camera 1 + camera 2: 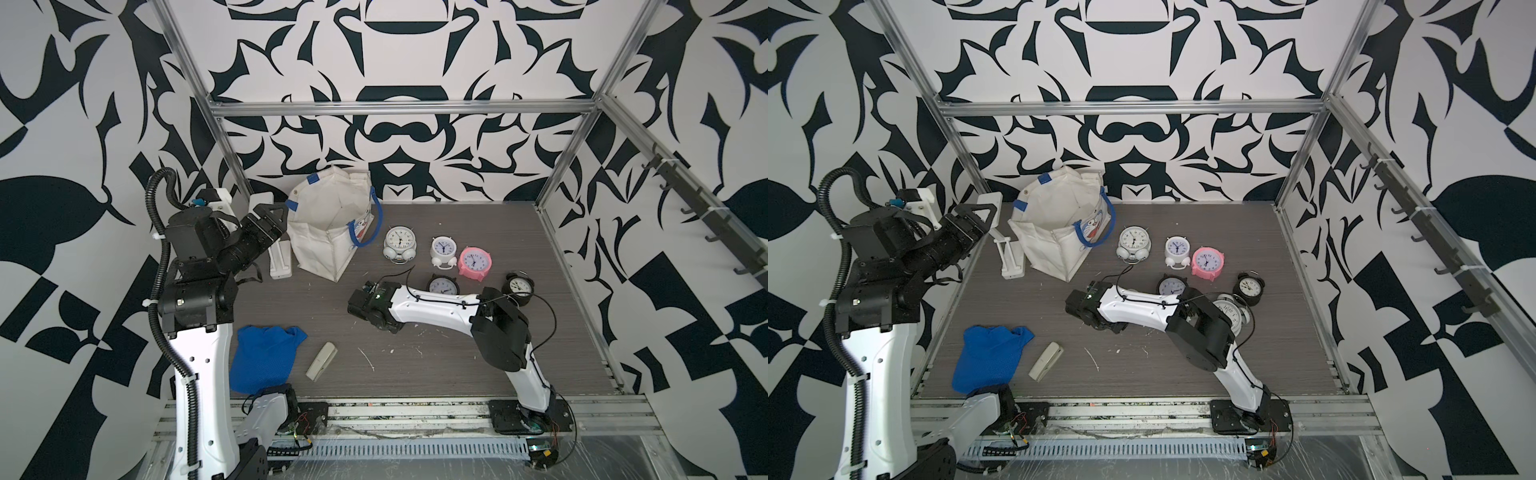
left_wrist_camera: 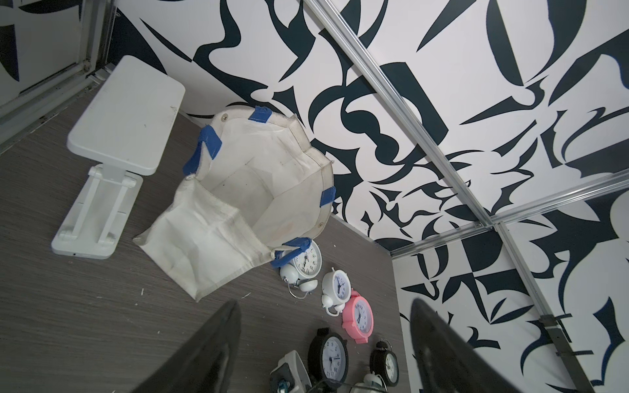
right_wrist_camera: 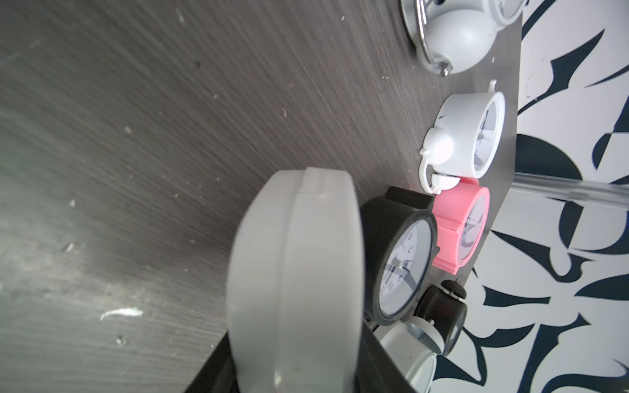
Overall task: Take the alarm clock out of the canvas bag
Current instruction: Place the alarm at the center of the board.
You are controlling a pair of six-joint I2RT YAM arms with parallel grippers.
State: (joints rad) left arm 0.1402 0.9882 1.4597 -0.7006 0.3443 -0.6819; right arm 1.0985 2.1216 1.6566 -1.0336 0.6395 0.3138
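Note:
The canvas bag [image 1: 332, 224] stands open at the back left of the table; in the left wrist view the canvas bag [image 2: 238, 204] shows only bare cloth inside. My right gripper [image 3: 299, 360] is low over the middle of the table, shut on a pale grey alarm clock [image 3: 296, 272] that fills the gap between its black fingers. In both top views the arm's wrist [image 1: 374, 303] hides that clock. My left gripper [image 2: 325, 303] hangs open and empty, raised to the left of the bag [image 1: 1059, 224].
Right of the bag stand several clocks: white twin-bell [image 1: 400, 243], small white [image 1: 444, 250], pink [image 1: 475, 262], black-rimmed [image 1: 443, 286], small black [image 1: 518, 287]. A white folding stand [image 1: 280, 257] is left of the bag. Blue cloth [image 1: 262, 357] and a beige stapler [image 1: 321, 360] lie in front.

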